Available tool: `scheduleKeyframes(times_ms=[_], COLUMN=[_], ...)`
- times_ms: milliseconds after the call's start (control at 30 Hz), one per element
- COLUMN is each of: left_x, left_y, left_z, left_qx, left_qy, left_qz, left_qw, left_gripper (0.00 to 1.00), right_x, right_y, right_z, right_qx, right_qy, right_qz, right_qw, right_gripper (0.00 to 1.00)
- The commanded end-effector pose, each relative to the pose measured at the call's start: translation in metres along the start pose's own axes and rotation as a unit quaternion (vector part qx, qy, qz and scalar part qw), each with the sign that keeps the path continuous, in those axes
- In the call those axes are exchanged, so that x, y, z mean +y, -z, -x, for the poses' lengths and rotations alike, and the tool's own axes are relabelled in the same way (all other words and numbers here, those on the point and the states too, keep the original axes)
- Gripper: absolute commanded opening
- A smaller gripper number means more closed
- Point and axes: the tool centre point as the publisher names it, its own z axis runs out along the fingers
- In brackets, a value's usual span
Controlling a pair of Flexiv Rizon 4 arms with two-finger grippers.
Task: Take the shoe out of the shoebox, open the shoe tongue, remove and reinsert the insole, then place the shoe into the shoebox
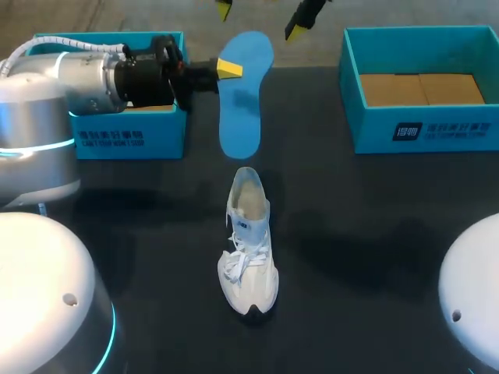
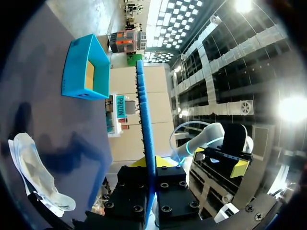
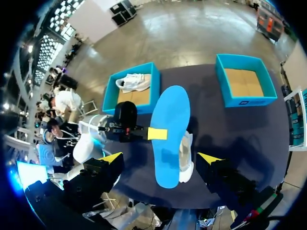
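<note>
Risk: left gripper [image 1: 230, 68] clamps blue insole [image 1: 243, 93] by one side edge only; thin foam may twist or slip out on reinsertion. Shoe [image 1: 249, 245] stands unheld at frame centre (light, likely to skid or tip if pushed). Right gripper [image 3: 160, 159] spread wide, grasping nothing, high over table. Insole sits upper middle of frame, between left fingers, beyond shoe's heel end, not touching it.

A robotics lab in a large industrial hall. A dark table [image 1: 374, 234] has my left arm [image 1: 78, 74] and right arm [image 1: 475, 288] mounted at its near side. The matching left shoebox [image 1: 129, 136] and right shoebox [image 1: 421, 128] sit at the far side. Bare concrete floor [image 1: 156, 15] lies beyond, and grid ceiling lights [image 2: 168, 14] hang high overhead.
</note>
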Motion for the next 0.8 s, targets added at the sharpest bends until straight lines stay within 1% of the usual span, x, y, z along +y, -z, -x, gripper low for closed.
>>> scheduleKeyframes(times_ms=[33, 367, 800], left_x=[0.0000, 0.0000, 0.0000], left_y=[0.0003, 0.0003, 0.0003], left_z=[-0.0001, -0.0001, -0.0001], left_qx=[-0.001, -0.001, -0.001], left_qy=[0.000, 0.000, 0.000], left_qz=[0.000, 0.000, 0.000], left_qw=[1.000, 1.000, 1.000], left_gripper=[0.00, 0.00, 0.00], right_x=[0.0020, -0.0006, -0.0011], right_y=[-0.0007, 0.0009, -0.0036], right_z=[-0.0063, -0.0068, -0.0126], right_qx=[-0.154, -0.159, -0.161], right_qy=[-0.005, -0.006, 0.002], right_qz=[-0.006, -0.028, -0.030], right_qw=[0.988, 0.987, 0.986], right_gripper=[1.00, 1.00, 1.00])
